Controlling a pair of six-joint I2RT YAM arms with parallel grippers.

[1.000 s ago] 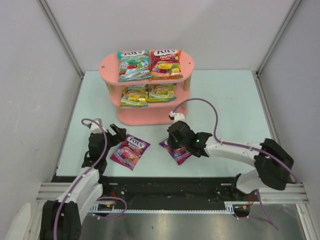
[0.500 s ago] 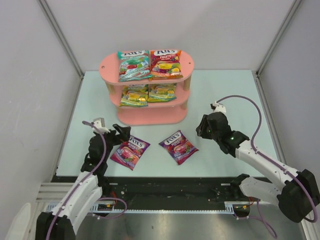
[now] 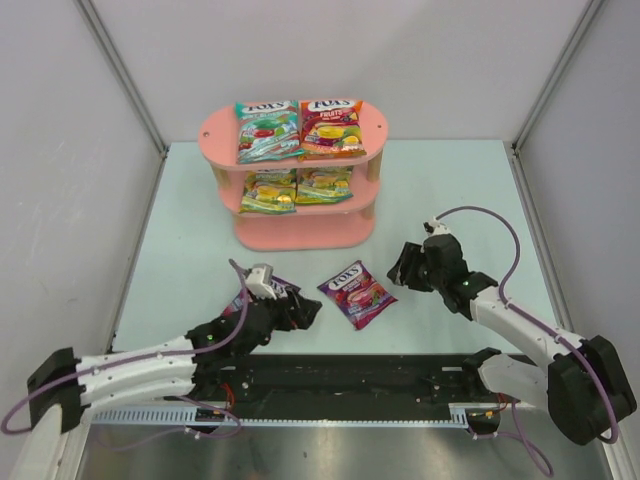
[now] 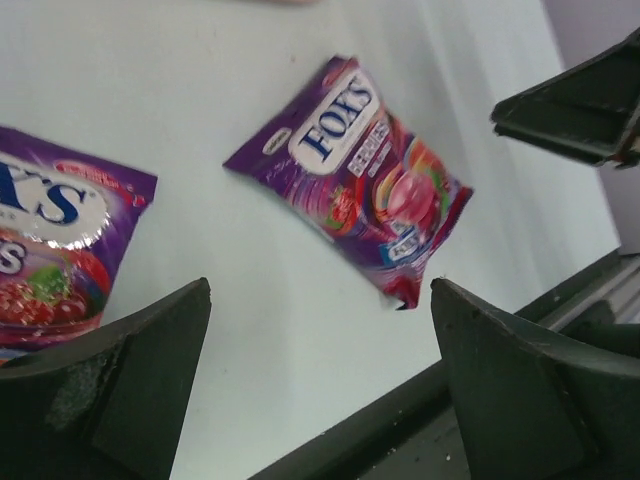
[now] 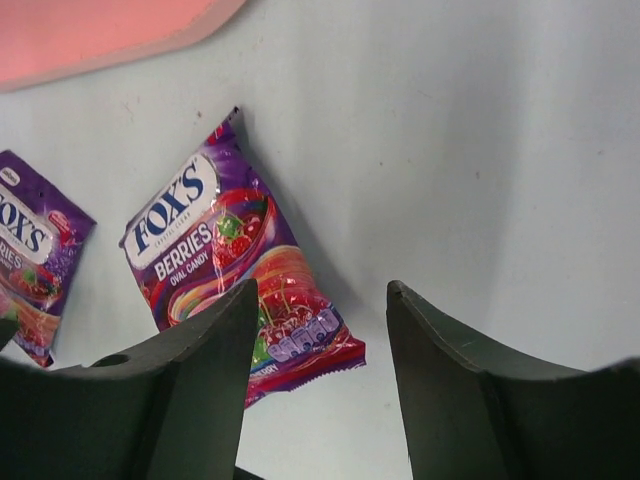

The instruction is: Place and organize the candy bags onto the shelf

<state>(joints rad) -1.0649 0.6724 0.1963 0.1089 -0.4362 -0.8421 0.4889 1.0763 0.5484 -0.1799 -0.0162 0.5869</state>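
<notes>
The pink shelf [image 3: 300, 232] stands at the back; a teal candy bag [image 3: 267, 130] and a red-orange one [image 3: 331, 127] lie on its top board, two yellow-green bags [image 3: 295, 188] on the middle board. One purple bag [image 3: 357, 293] [image 4: 360, 180] [image 5: 230, 270] lies flat on the table. A second purple bag [image 4: 50, 250] [image 5: 30, 260] lies left of it, mostly hidden under my left arm in the top view. My left gripper [image 3: 298, 310] [image 4: 320, 290] is open, just left of the middle purple bag. My right gripper [image 3: 405, 265] [image 5: 320, 290] is open, right of that bag, holding nothing.
The shelf's bottom board [image 5: 100, 30] shows in the right wrist view. The black rail [image 3: 350, 370] runs along the table's near edge, close under my left gripper. The right gripper's finger [image 4: 580, 100] shows at the left wrist view's top right.
My right gripper drew back to the right from above the middle purple bag and opened. My left arm swung low and rightward over the left purple bag toward the middle one.
</notes>
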